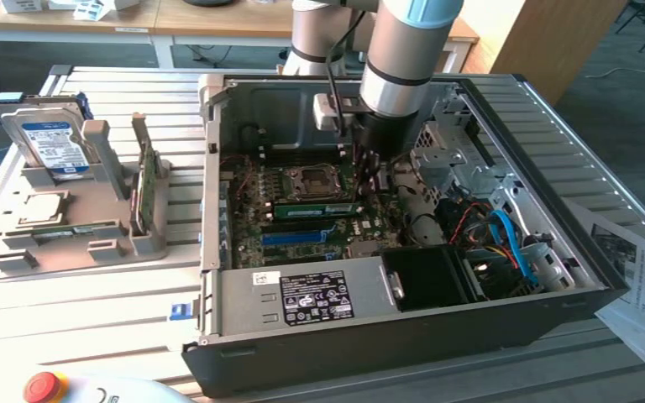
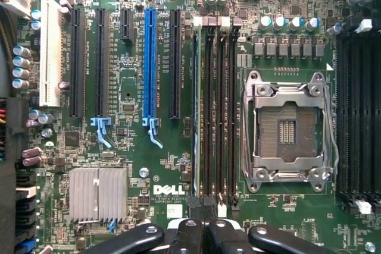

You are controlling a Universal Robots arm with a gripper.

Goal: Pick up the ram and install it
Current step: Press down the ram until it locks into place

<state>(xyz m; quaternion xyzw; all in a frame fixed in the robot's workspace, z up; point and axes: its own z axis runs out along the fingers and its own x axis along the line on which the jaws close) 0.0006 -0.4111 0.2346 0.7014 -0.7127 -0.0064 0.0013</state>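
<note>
Now the closed pincer (image 2: 205, 230) presses the ram (image 2: 202, 111) into the slot directly beneath it; best pushed straight down, evenly.

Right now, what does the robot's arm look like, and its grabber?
The arm is a fat silver-grey tube with a light blue cap and a black end. A black cable hangs beside it. The gripper has glossy black fingers with round silver bolts.
</note>
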